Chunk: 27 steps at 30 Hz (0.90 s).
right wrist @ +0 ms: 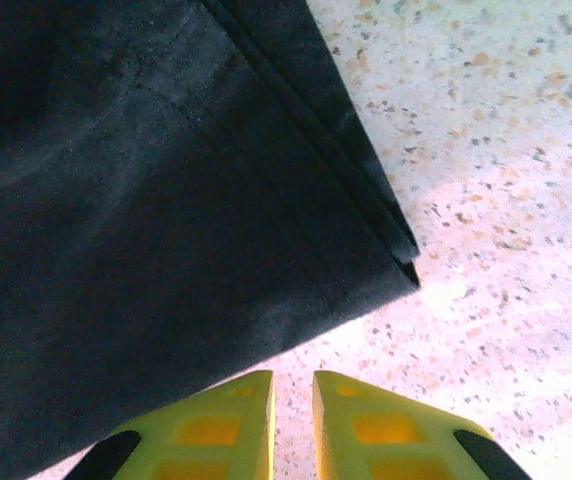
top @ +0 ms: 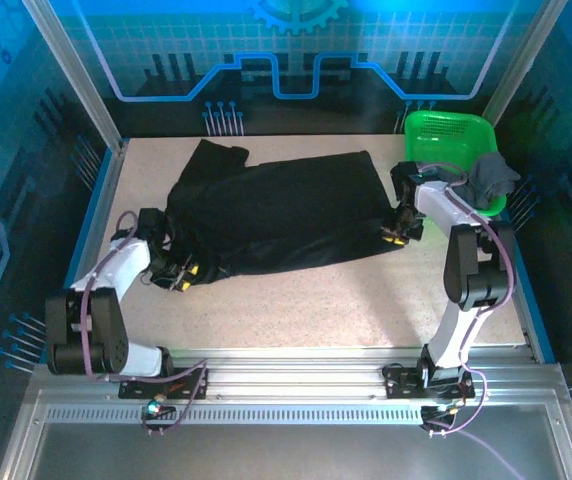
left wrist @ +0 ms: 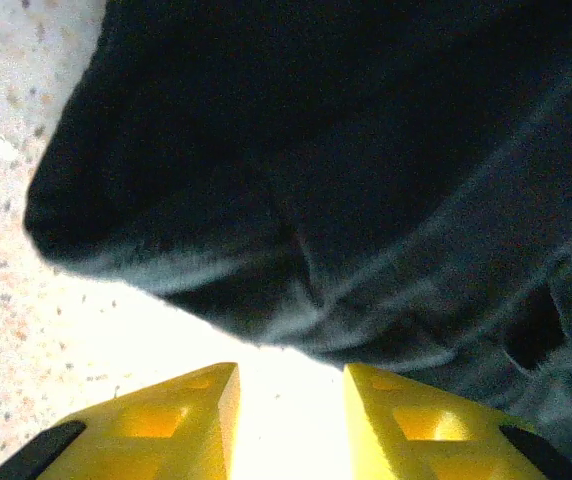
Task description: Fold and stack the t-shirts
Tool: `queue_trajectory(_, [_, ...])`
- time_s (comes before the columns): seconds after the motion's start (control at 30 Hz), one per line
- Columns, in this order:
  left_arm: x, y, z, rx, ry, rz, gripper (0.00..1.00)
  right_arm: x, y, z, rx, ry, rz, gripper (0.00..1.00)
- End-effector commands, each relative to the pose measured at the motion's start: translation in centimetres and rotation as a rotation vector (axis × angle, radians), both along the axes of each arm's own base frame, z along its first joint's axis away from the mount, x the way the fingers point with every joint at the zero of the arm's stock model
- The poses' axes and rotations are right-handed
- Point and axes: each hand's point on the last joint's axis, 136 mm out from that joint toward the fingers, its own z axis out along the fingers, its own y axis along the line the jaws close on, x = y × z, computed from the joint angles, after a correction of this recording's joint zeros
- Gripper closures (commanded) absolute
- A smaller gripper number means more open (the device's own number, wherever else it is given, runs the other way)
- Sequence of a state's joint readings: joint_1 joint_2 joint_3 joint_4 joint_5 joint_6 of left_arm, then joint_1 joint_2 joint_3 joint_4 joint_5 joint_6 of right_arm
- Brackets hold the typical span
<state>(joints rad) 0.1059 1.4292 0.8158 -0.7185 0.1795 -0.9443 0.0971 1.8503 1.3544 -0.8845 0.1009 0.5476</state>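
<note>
Speckled table (top: pixel 296 310) under black t-shirt (top: pixel 286 215); left and right jaws narrowly apart, empty, at its edges

Overhead wide; wrist views close, sharing black t-shirt (top: pixel 276 215).

A bright green mesh basket (top: pixel 438 138) sits at the far right corner of the speckled table (top: pixel 316 310).

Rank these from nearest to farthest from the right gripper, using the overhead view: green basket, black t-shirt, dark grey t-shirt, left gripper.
From the right gripper:
1. Black t-shirt: its corner lies right beside the gripper, on its left.
2. Green basket and the dark grey t-shirt draped over its rim, in the far right corner: too close to call.
3. Left gripper: across the table, near left.
</note>
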Motion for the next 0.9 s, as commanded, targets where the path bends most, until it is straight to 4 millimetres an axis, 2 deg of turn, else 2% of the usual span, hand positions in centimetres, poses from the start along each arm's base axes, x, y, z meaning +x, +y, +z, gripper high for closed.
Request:
queue_trajectory(0.0, [2.2,2.0,-0.5,0.078,0.016,0.004,0.69,0.6,-0.4,-1.5,-0.014,0.031,0.018,0.83])
queue_trajectory(0.13, [2.4,5.2,-1.9,0.209,0.096,-0.016,0.73,0.6,-1.4,-3.2,-0.052,0.115,0.017,0.78])
queue_trajectory(0.3, [1.7,6.2,-3.9,0.213,0.177,-0.022,0.74,0.6,-1.5,-4.7,-0.066,0.196,0.040,0.76])
queue_trajectory(0.4, [1.0,6.5,-4.7,0.218,0.218,-0.007,0.74,-0.1,-1.5,-4.6,-0.086,0.223,0.046,0.75])
queue_trajectory(0.53, [0.4,7.7,-4.3,0.241,0.215,0.038,0.74,-2.4,-2.1,-4.4,-0.120,0.261,0.019,0.75])
queue_trajectory(0.67, [0.3,7.5,-4.0,0.228,0.208,0.000,0.73,-5.5,-2.1,-4.2,-0.113,0.292,-0.009,0.75])
queue_trajectory(0.87, [-1.3,7.7,-3.3,0.257,0.229,-0.058,0.72,-9.7,-2.1,-3.6,-0.103,0.334,-0.028,0.75])
